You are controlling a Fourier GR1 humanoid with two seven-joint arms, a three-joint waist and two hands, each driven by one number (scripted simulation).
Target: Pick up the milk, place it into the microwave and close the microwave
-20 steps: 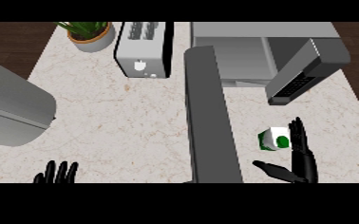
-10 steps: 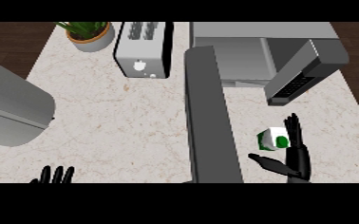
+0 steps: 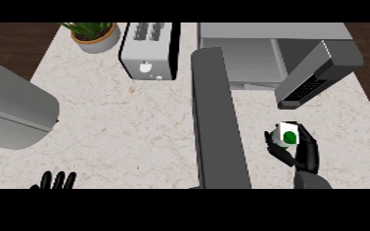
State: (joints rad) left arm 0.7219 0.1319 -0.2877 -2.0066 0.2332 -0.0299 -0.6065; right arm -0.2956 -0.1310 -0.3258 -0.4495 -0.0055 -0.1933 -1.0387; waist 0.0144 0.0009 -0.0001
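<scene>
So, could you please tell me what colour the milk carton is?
White with a green spot, best seen in the head view: milk carton.

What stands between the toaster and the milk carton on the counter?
In the head view, a long dark grey upright panel runs between the toaster and the milk carton, which the right hand holds.

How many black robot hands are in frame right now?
2. The right black hand is at lower right, curled round the white milk carton with a green dot. The left black hand shows only fingertips at the lower left edge.
</scene>
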